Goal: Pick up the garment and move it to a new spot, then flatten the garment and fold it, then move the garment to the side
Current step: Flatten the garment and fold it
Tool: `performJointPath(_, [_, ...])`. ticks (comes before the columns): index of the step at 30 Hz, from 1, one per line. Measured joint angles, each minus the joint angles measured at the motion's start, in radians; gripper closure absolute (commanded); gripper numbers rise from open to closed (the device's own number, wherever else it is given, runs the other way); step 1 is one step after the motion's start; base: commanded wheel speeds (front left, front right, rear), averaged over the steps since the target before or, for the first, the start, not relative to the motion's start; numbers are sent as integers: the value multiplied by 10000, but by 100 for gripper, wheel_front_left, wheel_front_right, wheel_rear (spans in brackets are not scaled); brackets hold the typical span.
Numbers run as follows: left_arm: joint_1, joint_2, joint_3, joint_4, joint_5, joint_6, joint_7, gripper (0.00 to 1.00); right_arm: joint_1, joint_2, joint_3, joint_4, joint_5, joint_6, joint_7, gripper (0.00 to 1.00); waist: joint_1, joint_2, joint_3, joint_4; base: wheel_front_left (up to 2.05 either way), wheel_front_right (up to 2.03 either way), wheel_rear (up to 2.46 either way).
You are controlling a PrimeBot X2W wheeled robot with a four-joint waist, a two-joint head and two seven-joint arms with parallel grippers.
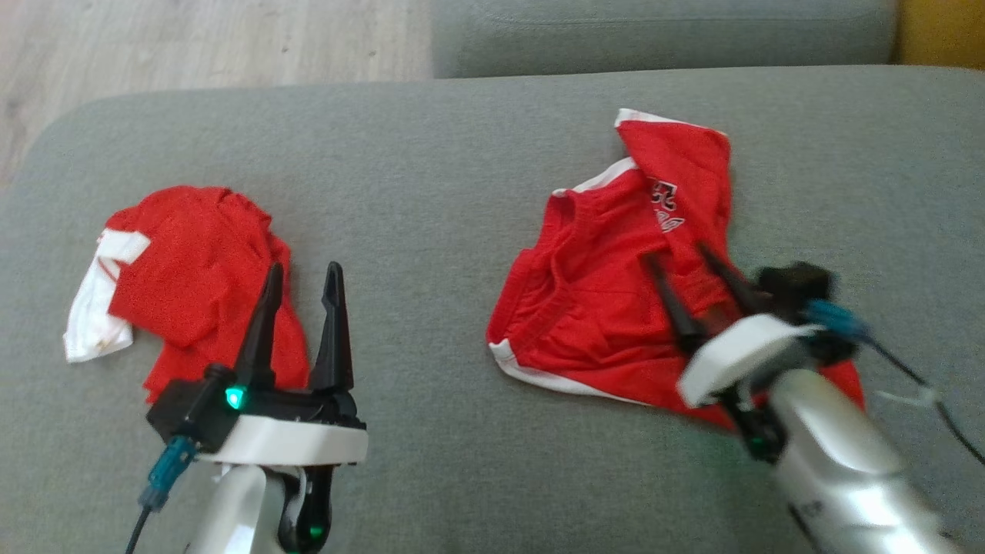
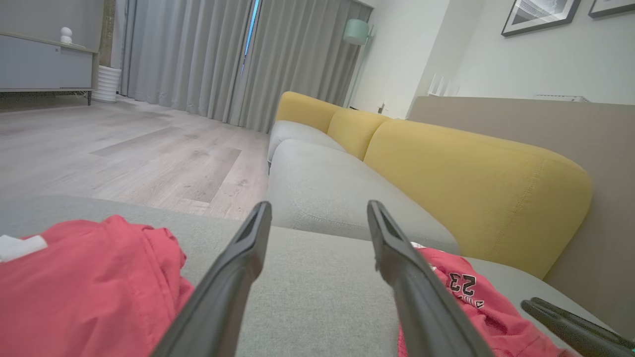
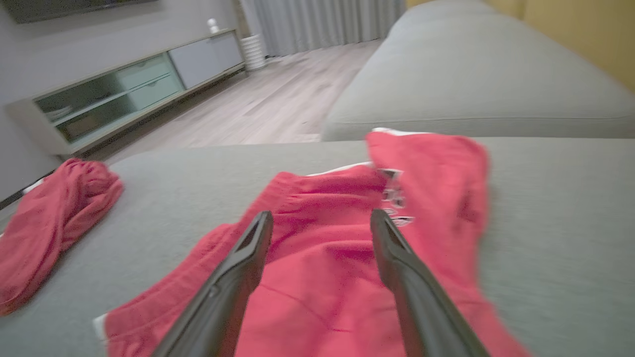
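A crumpled red garment (image 1: 600,308) with white trim and a printed number lies on the right half of the grey sofa seat (image 1: 431,177). My right gripper (image 1: 676,254) hovers over its near right part, jaws open, nothing between the fingers. In the right wrist view the gripper (image 3: 321,214) points across the red cloth (image 3: 322,277). My left gripper (image 1: 304,269) stands open just right of a second red and white garment (image 1: 192,261), holding nothing. The left wrist view shows this gripper (image 2: 318,206) between that cloth (image 2: 89,277) and the numbered garment (image 2: 476,302).
Bare grey cushion separates the two garments. A second grey seat cushion (image 1: 662,31) lies beyond, with the yellow backrest (image 2: 471,183) to the right. Wooden floor (image 1: 192,46) runs past the sofa's far left edge, and a low cabinet (image 3: 124,94) stands across the room.
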Motion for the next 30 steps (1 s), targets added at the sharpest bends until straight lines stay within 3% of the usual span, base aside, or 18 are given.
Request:
performJointPath(5, [63,0,21,-86,0,0,-2,0,1313,-140,-2554,-1114,-1051,0,-4,0,0,0,-93,-323,0,0,0])
performJointPath(9, [245,2,10,-102,-2,0,0,0,2638,537,-4125,-1964,-2015,0,-19,0,0,0,-92,-486,0,0,0])
performJointPath(14, [238,2,6,-115,0,0,-2,0,3510,1133,-4842,-2514,-2715,0,-19,0,0,0,-89,-571,0,0,0])
performJointPath(20, [236,2,-19,-113,0,0,-2,0,3581,1292,-5960,-2706,-3269,0,-15,0,-1,0,-72,-576,0,0,0])
performJointPath(30, [220,2,-136,-75,-2,0,0,0,2425,1304,-7102,-1304,-3058,0,1195,0,0,0,164,-323,0,0,0])
